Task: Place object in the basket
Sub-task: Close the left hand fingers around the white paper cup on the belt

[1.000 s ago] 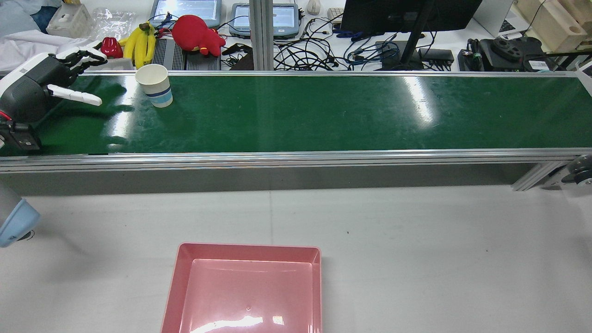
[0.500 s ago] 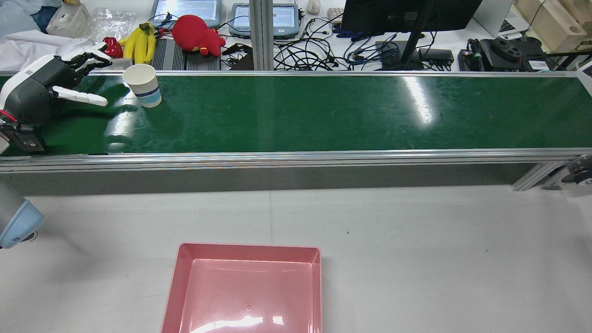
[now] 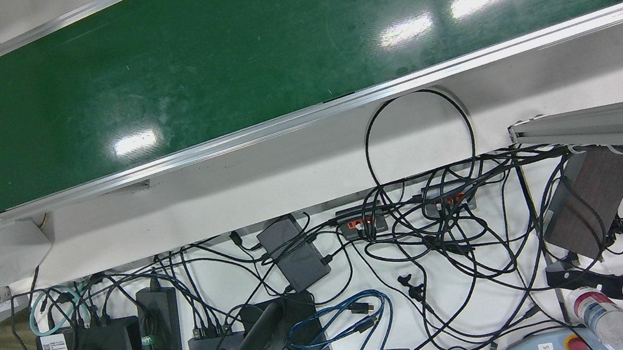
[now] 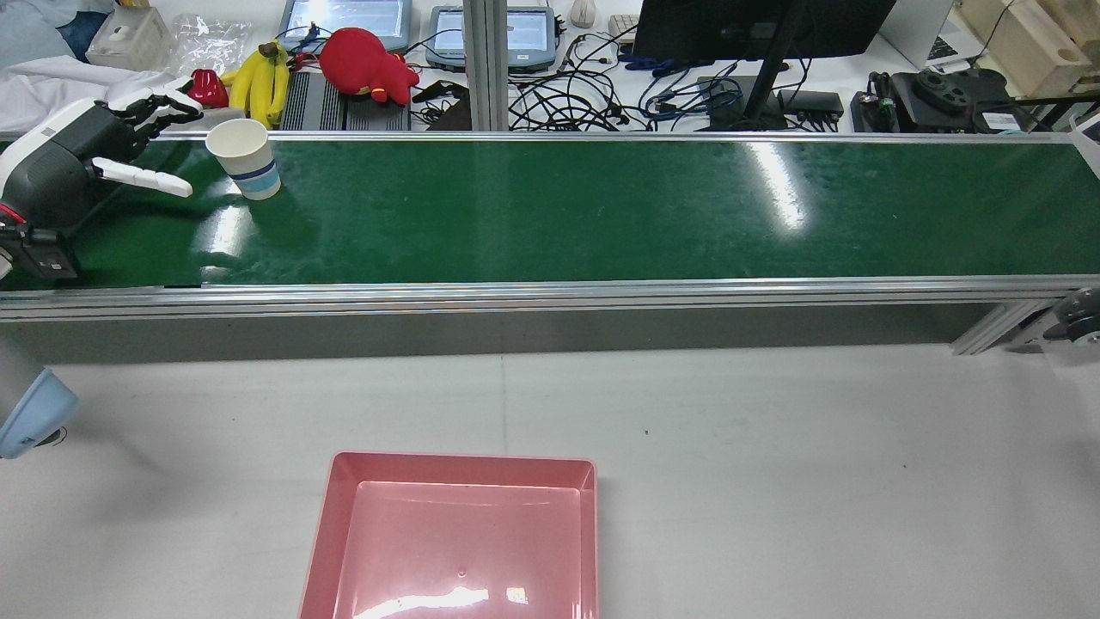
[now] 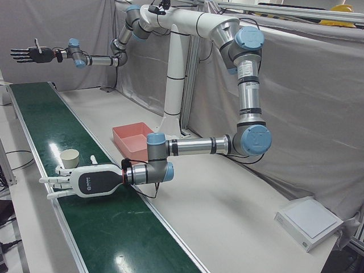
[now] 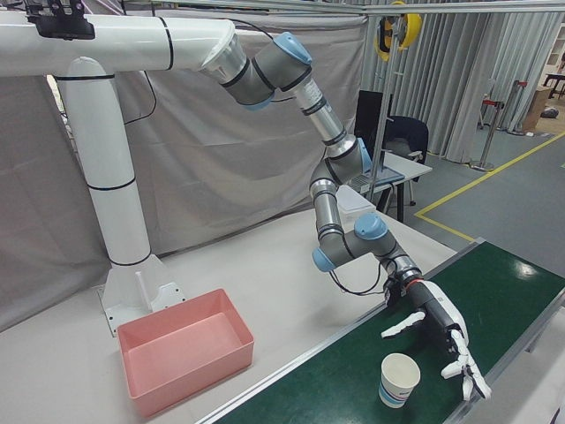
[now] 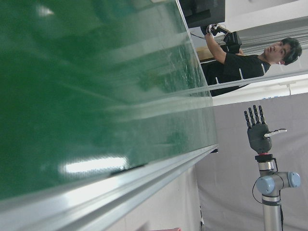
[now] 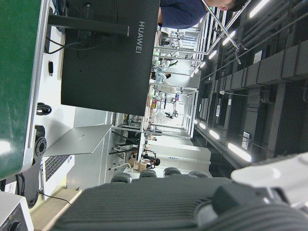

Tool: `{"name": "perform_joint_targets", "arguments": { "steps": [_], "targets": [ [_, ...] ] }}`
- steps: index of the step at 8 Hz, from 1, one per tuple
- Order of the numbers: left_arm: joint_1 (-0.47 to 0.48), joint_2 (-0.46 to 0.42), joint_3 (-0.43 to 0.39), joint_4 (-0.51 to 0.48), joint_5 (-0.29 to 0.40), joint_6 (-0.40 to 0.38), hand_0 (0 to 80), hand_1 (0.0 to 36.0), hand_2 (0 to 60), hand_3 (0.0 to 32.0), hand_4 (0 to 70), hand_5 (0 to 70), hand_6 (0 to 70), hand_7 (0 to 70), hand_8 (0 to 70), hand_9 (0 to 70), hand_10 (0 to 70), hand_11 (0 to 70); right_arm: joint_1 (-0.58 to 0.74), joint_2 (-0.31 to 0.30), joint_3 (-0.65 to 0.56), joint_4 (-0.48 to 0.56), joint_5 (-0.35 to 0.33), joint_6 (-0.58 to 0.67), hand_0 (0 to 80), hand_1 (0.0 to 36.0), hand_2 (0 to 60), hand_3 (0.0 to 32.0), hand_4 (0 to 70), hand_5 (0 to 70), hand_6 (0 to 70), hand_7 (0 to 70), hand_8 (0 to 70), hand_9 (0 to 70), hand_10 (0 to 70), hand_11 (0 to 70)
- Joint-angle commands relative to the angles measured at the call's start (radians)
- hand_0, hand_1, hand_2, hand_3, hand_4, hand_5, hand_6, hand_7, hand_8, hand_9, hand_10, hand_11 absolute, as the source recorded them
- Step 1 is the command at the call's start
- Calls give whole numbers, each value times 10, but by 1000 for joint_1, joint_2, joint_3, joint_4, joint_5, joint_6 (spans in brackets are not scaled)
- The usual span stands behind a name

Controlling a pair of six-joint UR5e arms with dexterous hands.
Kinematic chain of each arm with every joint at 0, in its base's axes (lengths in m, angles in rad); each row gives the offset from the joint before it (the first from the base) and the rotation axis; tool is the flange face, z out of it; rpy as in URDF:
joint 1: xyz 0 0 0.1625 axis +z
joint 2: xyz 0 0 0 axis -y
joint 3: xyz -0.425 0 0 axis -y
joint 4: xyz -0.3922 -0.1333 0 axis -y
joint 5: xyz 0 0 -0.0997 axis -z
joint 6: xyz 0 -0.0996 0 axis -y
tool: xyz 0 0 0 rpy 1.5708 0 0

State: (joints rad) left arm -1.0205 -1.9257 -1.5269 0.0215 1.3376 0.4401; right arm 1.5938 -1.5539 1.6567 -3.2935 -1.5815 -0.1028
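Rear view shows the green conveyor belt (image 4: 601,211) running across the station, and everything else is placed against it. On the grey table on the robot's side of the belt sits the pink basket (image 4: 320,533), well apart from the belt and with nothing in it. At the belt's left end the left hand (image 4: 82,168) hangs low over the green surface, fingers spread and pointing across the belt, holding nothing. The paper cup (image 4: 244,159), white with a blue band, stands upright on the belt near its far edge, just beside the fingertips of that hand and not touching them. In the left-front view the right hand (image 5: 28,54) is raised high above the far end of the belt, well apart from the cup, its fingers straight and apart and holding nothing. Beyond the belt's far rail lie a bunch of bananas (image 4: 258,79) and a red plush toy (image 4: 365,62).
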Motion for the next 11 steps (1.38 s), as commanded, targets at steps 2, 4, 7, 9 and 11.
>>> {"name": "perform_joint_targets", "arguments": {
  "steps": [2, 4, 7, 9, 11],
  "targets": [
    [-4, 2, 7, 3, 0, 3, 623, 228, 0, 0, 182, 367, 79, 72, 131, 194, 0, 15, 0, 0, 0, 0, 0, 0, 0, 0, 0, 0, 0, 0, 0, 0, 0, 0, 0, 0],
    [-1, 1, 7, 3, 0, 22, 624, 229, 0, 0, 185, 370, 79, 72, 131, 192, 0, 13, 0, 0, 0, 0, 0, 0, 0, 0, 0, 0, 0, 0, 0, 0, 0, 0, 0, 0],
    [0, -3, 7, 20, 0, 22, 633, 232, 0, 0, 184, 372, 79, 72, 131, 193, 0, 14, 0, 0, 0, 0, 0, 0, 0, 0, 0, 0, 0, 0, 0, 0, 0, 0, 0, 0],
    [-1, -6, 22, 20, 0, 22, 632, 233, 0, 0, 181, 371, 80, 73, 131, 193, 0, 19, 0, 0, 0, 0, 0, 0, 0, 0, 0, 0, 0, 0, 0, 0, 0, 0, 0, 0],
    [0, -6, 22, 20, 0, 22, 635, 238, 0, 0, 180, 376, 80, 75, 132, 194, 0, 20, 0, 0, 0, 0, 0, 0, 0, 0, 0, 0, 0, 0, 0, 0, 0, 0, 0, 0]
  ]
}}
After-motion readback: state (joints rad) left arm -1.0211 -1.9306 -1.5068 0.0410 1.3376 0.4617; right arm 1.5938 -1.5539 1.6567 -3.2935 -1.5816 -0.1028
